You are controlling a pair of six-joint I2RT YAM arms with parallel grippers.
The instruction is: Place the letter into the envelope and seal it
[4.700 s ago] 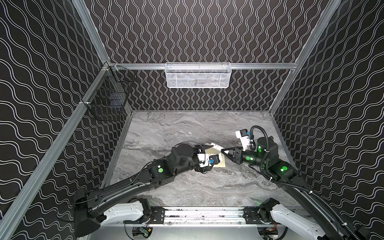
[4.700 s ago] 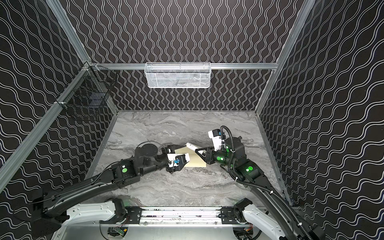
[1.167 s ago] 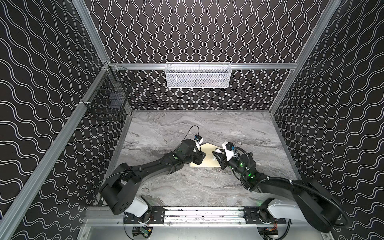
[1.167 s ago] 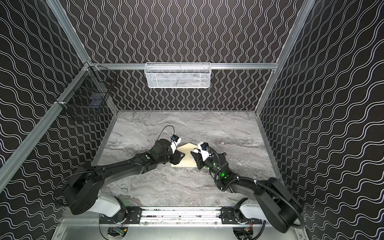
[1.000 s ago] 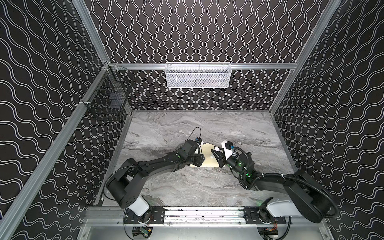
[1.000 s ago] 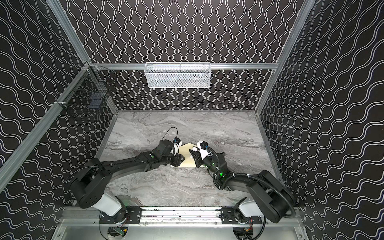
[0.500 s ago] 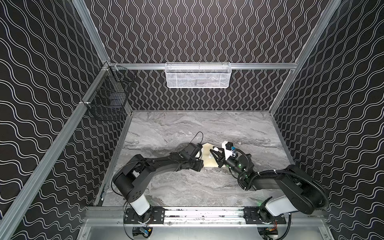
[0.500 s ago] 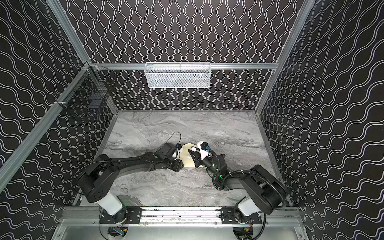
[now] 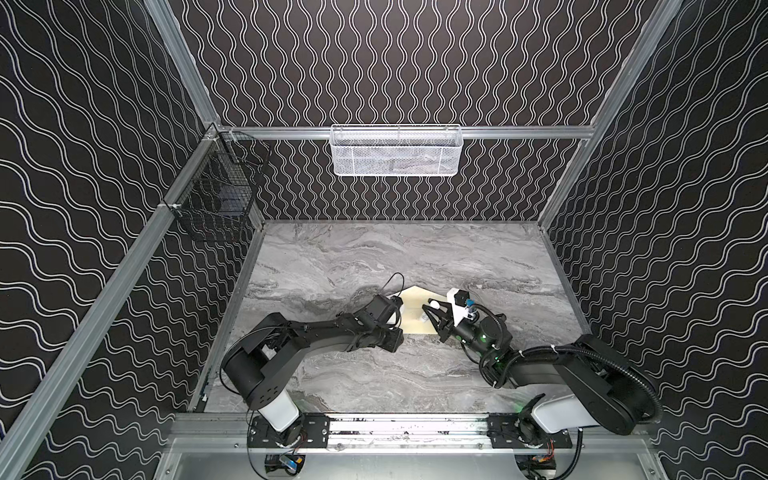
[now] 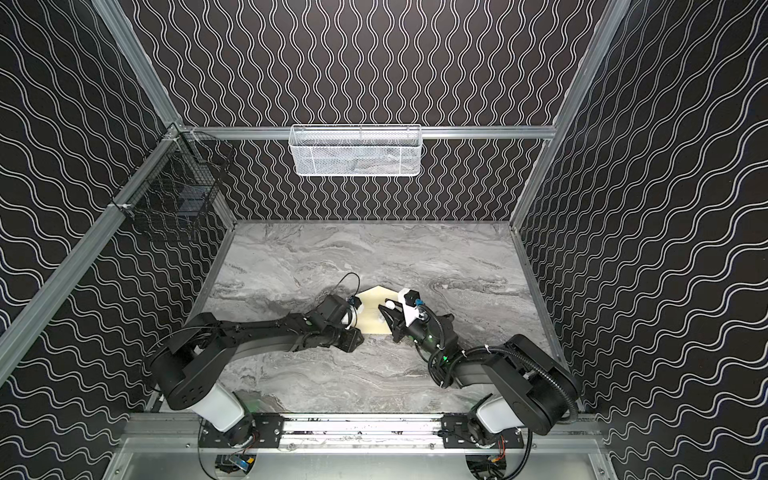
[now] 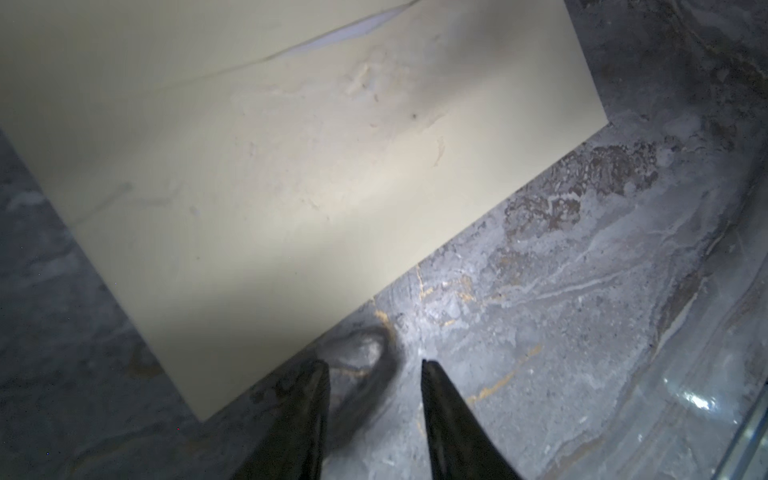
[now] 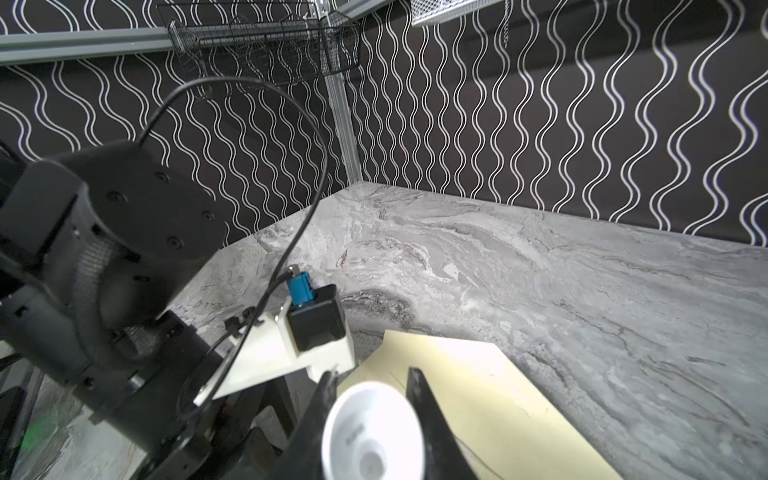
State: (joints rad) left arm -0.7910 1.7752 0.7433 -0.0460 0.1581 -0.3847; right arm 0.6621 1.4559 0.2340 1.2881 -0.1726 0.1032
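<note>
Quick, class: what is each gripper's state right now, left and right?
Left gripper: open, empty, near the cream paper envelope.
Right gripper: shut on the small white cylindrical stick.

Matt, slightly wrinkled paper envelope (image 11: 291, 166) on smooth marble-look tabletop (image 11: 582, 332).

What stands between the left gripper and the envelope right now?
Nothing visible. The left gripper hangs over the bare table, jaws apart and empty, right beside the near edge of the envelope.

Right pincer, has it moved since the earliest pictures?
Yes. The right pincer has shifted left, farther from the right wall, and now sits over the envelope.
</note>
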